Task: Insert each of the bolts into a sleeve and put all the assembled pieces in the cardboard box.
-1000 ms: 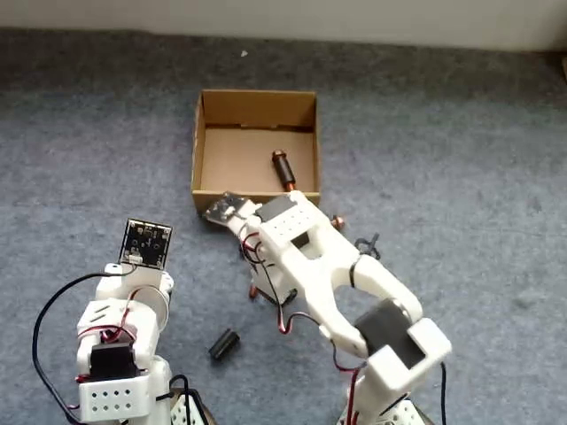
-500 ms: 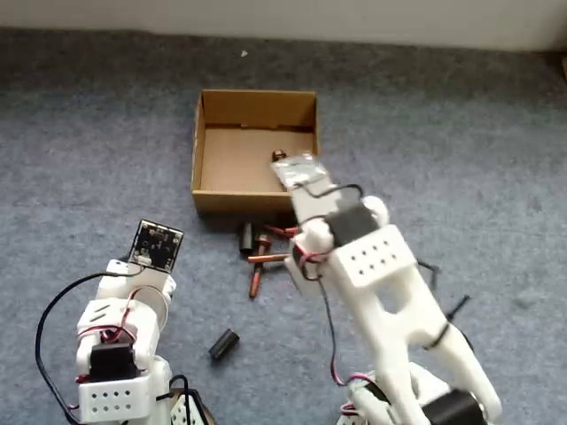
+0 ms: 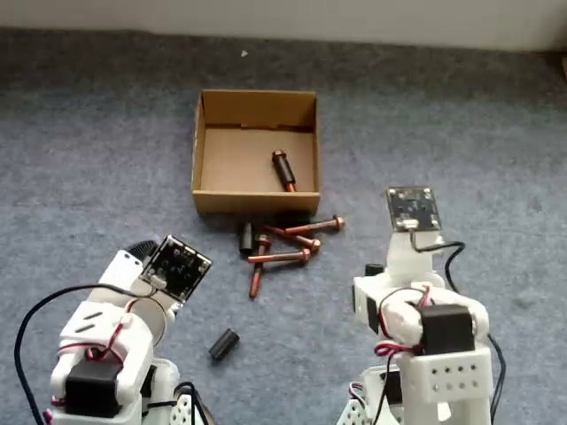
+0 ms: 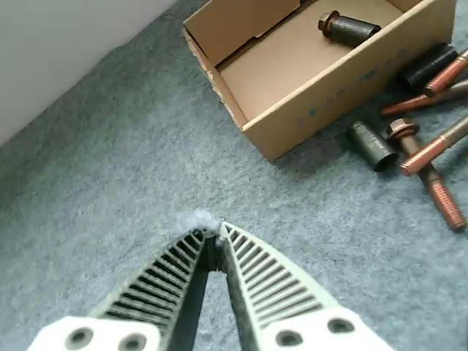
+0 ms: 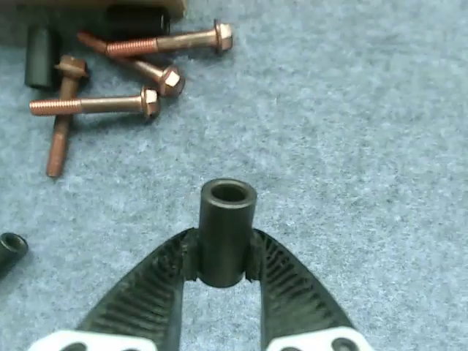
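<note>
meanwhile, on the grey carpeted bench (image 3: 478, 124), the right tool (image 5: 222, 248) is clamped on a dark sleeve (image 5: 227, 228). the sleeve sits lengthwise between the ribbed fingers (image 5: 157, 278) with its hollow end showing, over bare carpet and apart from the loose parts. the left tool (image 4: 213, 238) has its fingers pressed together with nothing between them, low over bare carpet.

seen from above, the left arm (image 3: 106, 345) sits in the lower left of the frame and the right arm (image 3: 425, 336) in the lower right. both are well apart from the cardboard box (image 3: 255, 201) in the upper middle. the box lies open, and inside it, near the right wall, lies one assembled piece (image 3: 283, 168), a bolt seated in a sleeve.

four loose copper-coloured bolts (image 3: 282, 257) lie in a crossed cluster on the carpet just below the box's front wall, some touching one another. a loose sleeve (image 3: 247, 237) lies at the left edge of that cluster, just beside the bolts. a second sleeve (image 4: 430, 66) lies just beside the box's front wall. a third sleeve (image 3: 225, 343) lies alone in the lower middle of the frame, between the two arms and nearer the left one.
</note>
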`<state>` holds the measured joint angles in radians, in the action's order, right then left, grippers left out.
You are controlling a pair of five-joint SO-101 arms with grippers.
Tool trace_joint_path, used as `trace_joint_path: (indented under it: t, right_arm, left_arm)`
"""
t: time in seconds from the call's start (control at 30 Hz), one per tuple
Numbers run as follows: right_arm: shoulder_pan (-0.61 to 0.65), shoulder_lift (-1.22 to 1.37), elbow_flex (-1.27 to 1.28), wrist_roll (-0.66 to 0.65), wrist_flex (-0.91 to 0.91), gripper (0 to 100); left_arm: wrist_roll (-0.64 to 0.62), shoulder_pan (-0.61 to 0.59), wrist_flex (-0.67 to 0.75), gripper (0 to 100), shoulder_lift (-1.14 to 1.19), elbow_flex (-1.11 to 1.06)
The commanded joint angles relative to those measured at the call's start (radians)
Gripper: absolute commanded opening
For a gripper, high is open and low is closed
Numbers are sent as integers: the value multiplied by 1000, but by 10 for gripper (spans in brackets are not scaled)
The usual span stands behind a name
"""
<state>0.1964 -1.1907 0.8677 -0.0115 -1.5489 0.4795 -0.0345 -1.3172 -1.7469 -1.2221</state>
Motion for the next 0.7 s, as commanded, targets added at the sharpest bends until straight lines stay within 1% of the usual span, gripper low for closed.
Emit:
trace_joint_path:
  t: [0.0,0.2,0.3,0.37,0.43,0.67]
  right_arm:
    - [-53,-74,2,3,-4,5]
    - [-97,-117,7,3,-4,5]
    - [-125,-119,7,3,-4,5]
    - [-128,-119,7,3,-5,5]
    - [-128,-119,7,3,-5,5]
    - [-128,-119,7,3,-5,5]
  left_arm:
    - [9,71,-2,18,243,122]
    - [81,188,-11,20,722,392]
    - [81,239,-11,80,935,510]
    - [81,271,-5,132,1064,584]
    - [81,305,-3,159,1179,656]
    - [81,438,-3,163,1532,878]
